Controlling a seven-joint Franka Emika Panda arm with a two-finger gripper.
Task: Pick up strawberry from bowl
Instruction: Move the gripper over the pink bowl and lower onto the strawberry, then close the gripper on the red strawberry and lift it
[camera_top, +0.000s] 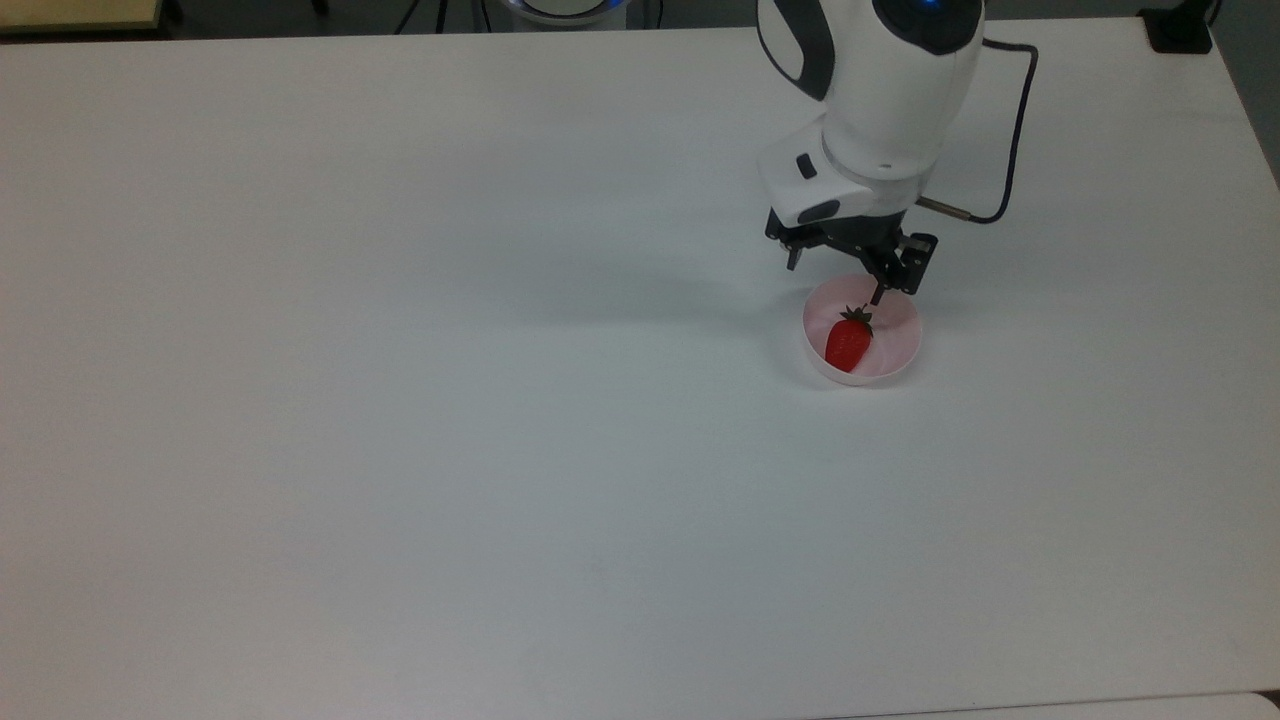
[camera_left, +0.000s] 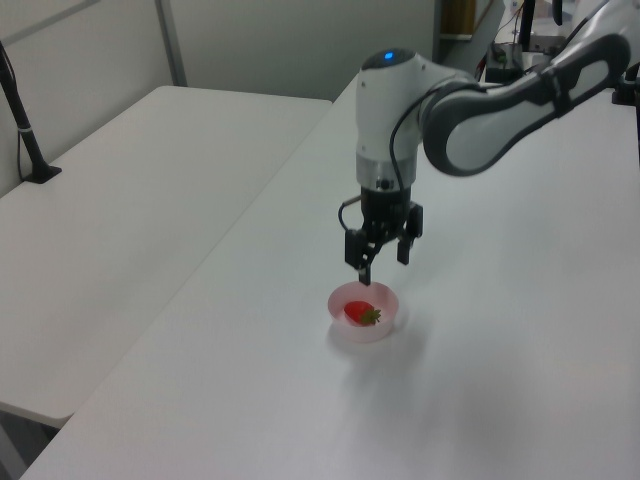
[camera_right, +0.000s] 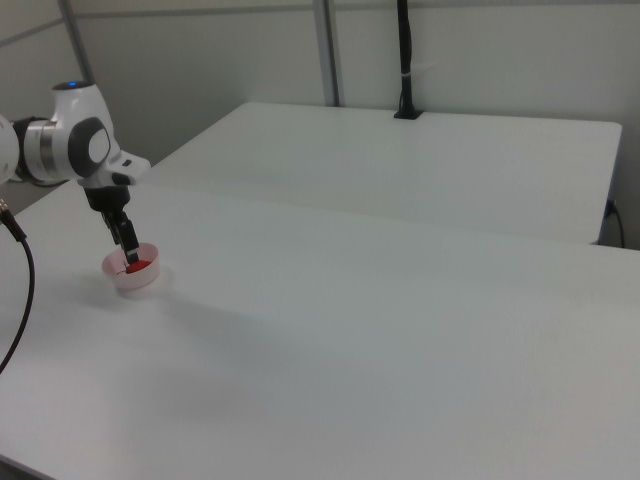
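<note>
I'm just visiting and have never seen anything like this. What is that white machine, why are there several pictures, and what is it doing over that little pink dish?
The white machine is a robot arm. At its tip is a black gripper with two fingers, which works like a simple hand. The pictures show one moment from three cameras standing apart from the arm: the top view looks down on the table, and the left view and right view look across it from the sides.

On the white table sits a small pale pink bowl, and in it lies a red strawberry with a dark leafy cap. The gripper hangs just above the bowl, with its fingers spread open. It holds nothing; the strawberry lies in the bowl untouched. Another white table stands beside this one.
</note>
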